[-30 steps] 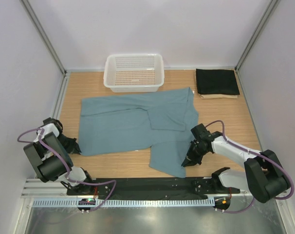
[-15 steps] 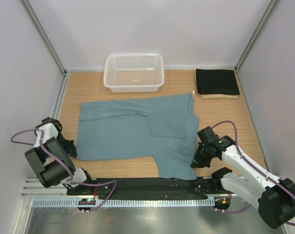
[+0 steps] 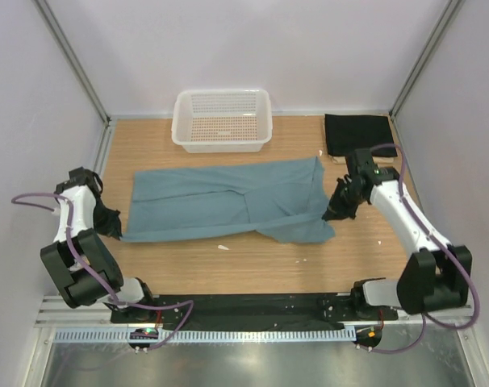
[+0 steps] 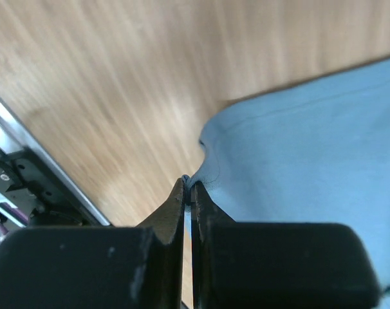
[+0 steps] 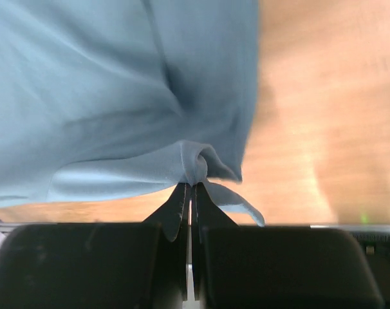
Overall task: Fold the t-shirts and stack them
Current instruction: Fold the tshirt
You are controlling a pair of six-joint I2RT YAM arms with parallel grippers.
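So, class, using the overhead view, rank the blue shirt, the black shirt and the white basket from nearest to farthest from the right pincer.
1. Blue shirt: pinched in the right pincer, spread across the middle.
2. Black shirt: folded, far right corner.
3. White basket: far edge, left of centre.

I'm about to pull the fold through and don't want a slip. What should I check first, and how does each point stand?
1. Grip of left hand on teal shirt corner: ok, shut on it.
2. Grip of right hand on bunched shirt edge: ok.
3. Cloth flat between the hands: not ok, creased and doubled near the right hand.
4. Gap between basket and shirt: ok.
5. Far-right black shirt folded: ok.
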